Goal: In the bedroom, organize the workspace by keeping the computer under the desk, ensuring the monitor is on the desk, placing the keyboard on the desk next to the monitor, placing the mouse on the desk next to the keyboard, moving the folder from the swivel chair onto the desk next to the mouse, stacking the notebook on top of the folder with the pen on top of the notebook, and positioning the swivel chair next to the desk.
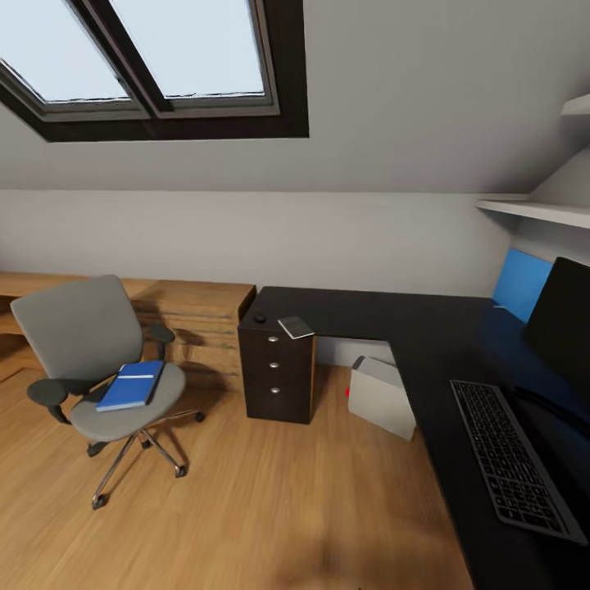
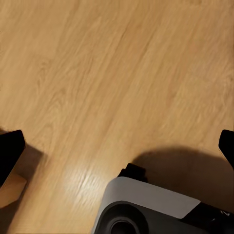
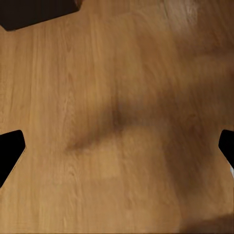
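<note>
Right tool above bare wooden floor

The right tool (image 3: pixel 117 151) hangs over the wooden floor (image 3: pixel 122 73), its two dark fingertips (image 3: pixel 9 153) set wide apart at opposite edges with nothing between them. A soft shadow (image 3: pixel 122 126) crosses the planks, and the corner of a dark piece of furniture (image 3: pixel 36 10) shows at one edge.

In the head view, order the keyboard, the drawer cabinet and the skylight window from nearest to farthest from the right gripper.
Judged with the right gripper low over the floor:
1. Keyboard, on the desk, right side.
2. Drawer cabinet, middle, under the desk's far end.
3. Skylight window, high at upper left.
</note>
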